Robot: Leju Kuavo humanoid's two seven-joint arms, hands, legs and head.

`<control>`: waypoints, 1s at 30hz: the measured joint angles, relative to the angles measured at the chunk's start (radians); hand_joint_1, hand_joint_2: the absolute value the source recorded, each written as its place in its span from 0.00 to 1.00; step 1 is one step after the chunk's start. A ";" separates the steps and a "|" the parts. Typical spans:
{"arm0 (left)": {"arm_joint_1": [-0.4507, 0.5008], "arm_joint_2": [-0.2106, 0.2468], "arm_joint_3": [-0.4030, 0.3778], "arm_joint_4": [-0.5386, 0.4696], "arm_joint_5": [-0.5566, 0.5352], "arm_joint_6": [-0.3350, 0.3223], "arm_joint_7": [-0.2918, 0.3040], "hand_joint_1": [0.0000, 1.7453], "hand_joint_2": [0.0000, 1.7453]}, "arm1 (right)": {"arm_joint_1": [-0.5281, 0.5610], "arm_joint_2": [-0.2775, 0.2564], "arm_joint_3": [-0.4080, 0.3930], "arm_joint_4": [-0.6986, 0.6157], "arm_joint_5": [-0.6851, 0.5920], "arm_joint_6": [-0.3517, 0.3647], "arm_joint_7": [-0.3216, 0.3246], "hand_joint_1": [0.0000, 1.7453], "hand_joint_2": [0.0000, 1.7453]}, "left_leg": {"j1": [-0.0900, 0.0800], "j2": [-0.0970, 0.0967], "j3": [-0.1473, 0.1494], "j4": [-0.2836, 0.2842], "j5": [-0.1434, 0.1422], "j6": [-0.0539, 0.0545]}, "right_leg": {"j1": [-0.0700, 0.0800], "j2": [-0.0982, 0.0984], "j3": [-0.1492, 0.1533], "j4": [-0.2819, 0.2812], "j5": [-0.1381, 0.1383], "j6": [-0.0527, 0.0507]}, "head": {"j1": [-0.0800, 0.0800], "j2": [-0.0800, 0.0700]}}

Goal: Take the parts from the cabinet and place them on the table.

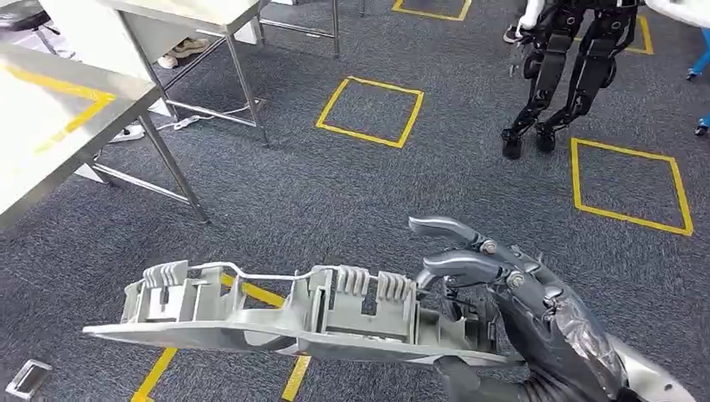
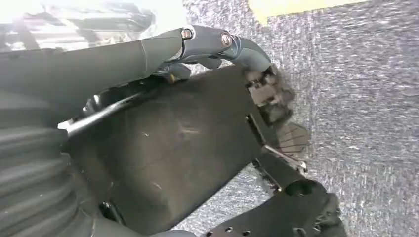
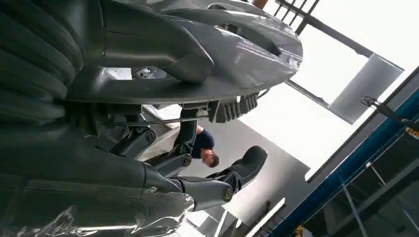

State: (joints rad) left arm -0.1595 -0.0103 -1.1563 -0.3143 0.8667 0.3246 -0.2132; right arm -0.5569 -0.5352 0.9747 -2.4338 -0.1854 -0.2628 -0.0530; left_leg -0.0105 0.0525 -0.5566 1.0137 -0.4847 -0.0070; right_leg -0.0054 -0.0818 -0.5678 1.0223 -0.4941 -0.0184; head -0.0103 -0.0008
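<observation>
Over the carpet (image 1: 352,193), right of the table (image 1: 50,117), the part (image 1: 285,318) is hanging out level from the right hand (image 1: 502,310), which is gripping it at one end. It is a long grey moulded piece with ribbed clips, open pockets and a thin wire running along its top. It looks stiff and fairly light, probably plastic, though the smooth skin could be slippery. Held this far from its middle, it is likely levering hard against the fingers (image 1: 452,266), so a grip nearer the centre, on the solid lower rail and not on the wire or clips (those look breakable), would be steadier.

From the right wrist view, the part's (image 3: 207,54) underside is lying across the right hand's (image 3: 148,168) palm side, with the thumb beneath it and the fingers above its clip side.

How far the thumb is reaching around the part is hidden. The part's far end is not resting on anything that I can see.

The left hand (image 2: 212,44) is showing a curled finger over dark body panels; it is open, but whether it is holding anything, I cannot tell. The cabinet is out of frame.
</observation>
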 joint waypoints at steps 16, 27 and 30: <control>-0.007 0.000 -0.001 0.000 0.002 0.003 -0.003 0.00 1.00 | -0.002 -0.003 -0.003 0.000 -0.004 0.003 -0.005 1.00 1.00 | 0.007 -0.145 -0.002 0.002 -0.005 0.013 | -0.014 0.145 -0.044 0.010 0.034 0.020 | 0.025 0.000; -0.013 0.001 -0.002 -0.001 0.002 0.003 0.000 0.00 1.00 | -0.001 -0.003 -0.005 0.001 -0.012 0.004 -0.008 1.00 1.00 | 0.017 -0.058 -0.093 0.193 -0.051 -0.026 | -0.015 0.029 -0.012 -0.003 0.015 -0.004 | 0.000 0.000; -0.003 0.003 -0.003 -0.002 0.003 0.003 0.009 0.00 1.00 | -0.002 -0.003 -0.005 0.001 -0.015 0.006 -0.008 1.00 1.00 | 0.002 0.007 -0.013 0.018 0.006 -0.012 | -0.005 0.009 -0.001 0.001 0.005 0.010 | -0.003 0.000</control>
State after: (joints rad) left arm -0.1621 -0.0069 -1.1593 -0.3159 0.8694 0.3277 -0.2045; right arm -0.5591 -0.5379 0.9701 -2.4331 -0.2007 -0.2571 -0.0610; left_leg -0.0084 0.0594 -0.5696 1.0317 -0.4784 -0.0186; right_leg -0.0108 -0.0725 -0.5686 1.0238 -0.4895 -0.0079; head -0.0130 -0.0008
